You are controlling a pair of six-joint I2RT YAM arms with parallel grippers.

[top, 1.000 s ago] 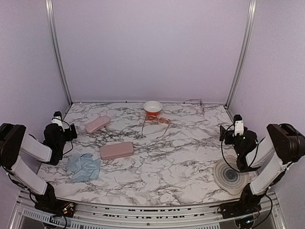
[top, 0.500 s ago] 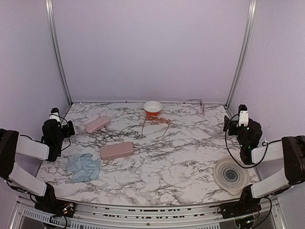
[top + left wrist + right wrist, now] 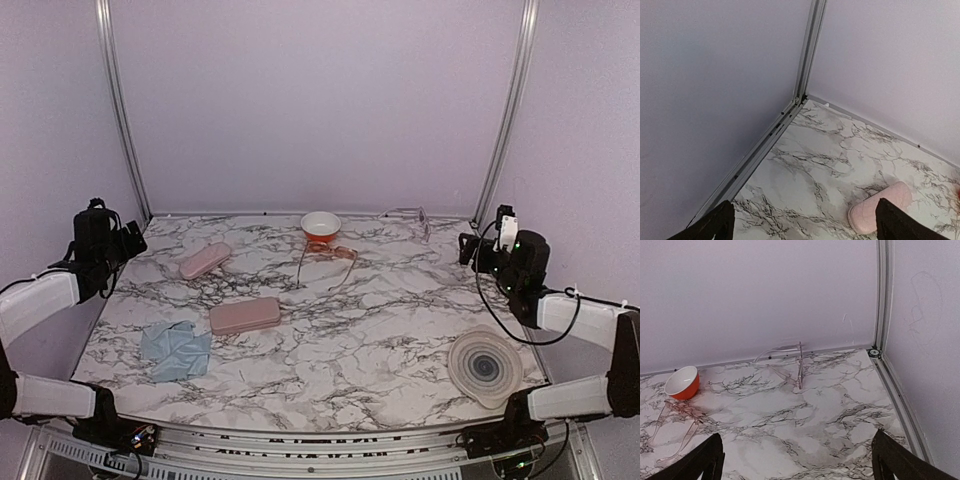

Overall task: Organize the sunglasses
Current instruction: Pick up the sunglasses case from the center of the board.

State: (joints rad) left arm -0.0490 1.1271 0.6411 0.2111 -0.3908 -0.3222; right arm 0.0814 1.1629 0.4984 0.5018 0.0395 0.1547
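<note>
Marble table [image 3: 400,320], nothing held.
Orange-tinted sunglasses [image 3: 343,252] beside bowl [image 3: 320,226]; pale sunglasses [image 3: 799,367] at back wall [image 3: 320,100]; left gripper [image 3: 802,227], right gripper [image 3: 796,460] spread.

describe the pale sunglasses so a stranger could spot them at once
Start at the far edge of the marble table, where it meets the back wall, and go toward the right corner. The pale sunglasses lie there, right of the orange bowl. Unlike the other pair in front of the bowl, their lenses are nearly clear, not orange-brown.
</note>
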